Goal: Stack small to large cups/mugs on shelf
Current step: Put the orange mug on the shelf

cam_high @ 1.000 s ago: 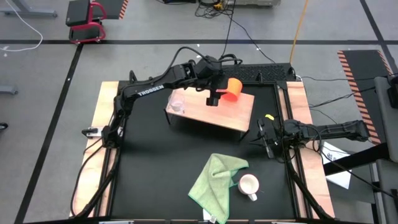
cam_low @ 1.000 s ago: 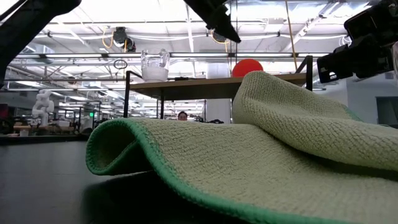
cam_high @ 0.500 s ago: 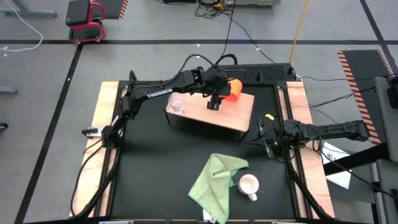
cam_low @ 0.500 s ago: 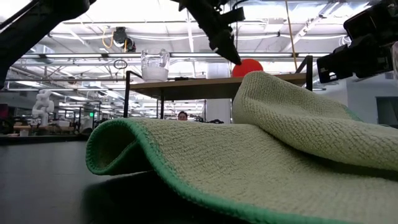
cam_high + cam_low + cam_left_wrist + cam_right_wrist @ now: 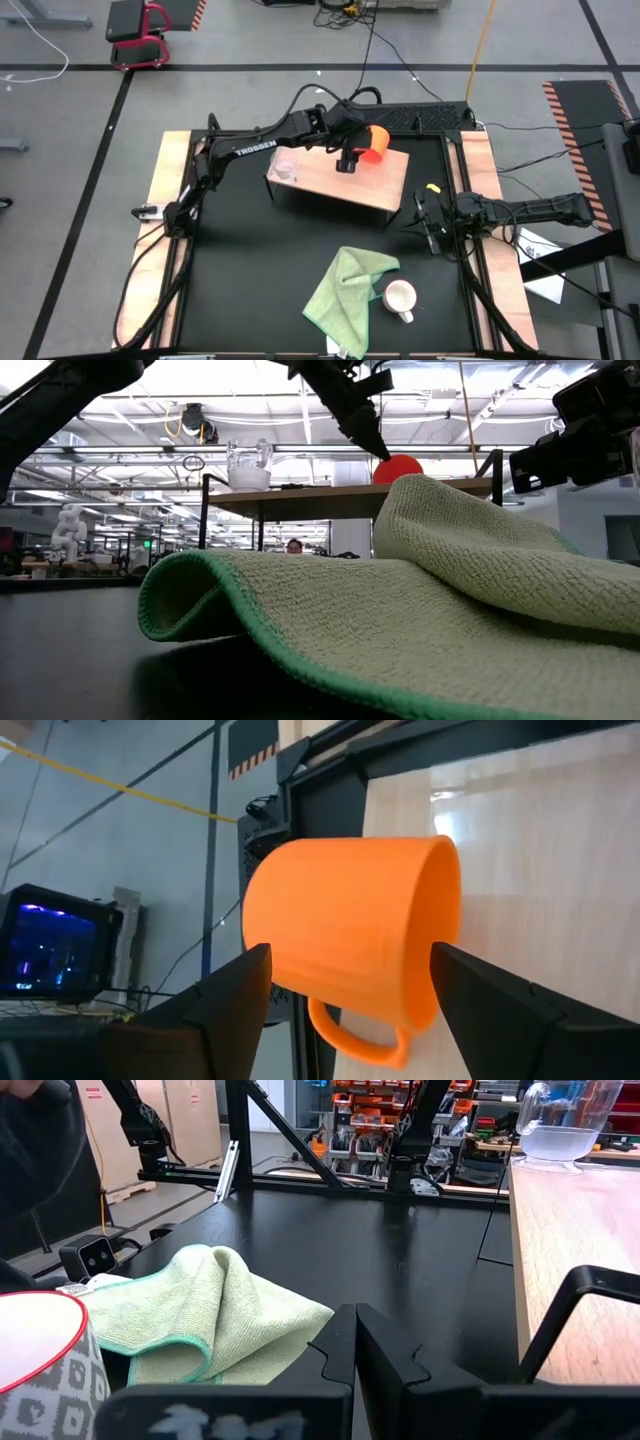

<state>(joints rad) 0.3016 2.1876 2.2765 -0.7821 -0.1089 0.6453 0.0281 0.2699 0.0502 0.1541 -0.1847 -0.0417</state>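
We see the left arm stretched across the low light-wood shelf on dark legs (image 5: pixel 340 178), its left gripper (image 5: pixel 349 160) tipped down with jaws apart either side of the orange handled mug (image 5: pixel 373 143), which lies on its side on the shelf's far end. A second ago the gripper hung farther from the mug; it has closed in. The right gripper (image 5: pixel 428 222) waits beside the shelf, jaws together. The white mug (image 5: pixel 400 297) stands touching the light green cloth (image 5: pixel 347 287). The small clear glass cup (image 5: pixel 284 168) stands on the shelf, seemingly empty.

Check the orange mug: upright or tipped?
Tipped: the orange mug lies on its side on the shelf, between the open left gripper fingers.
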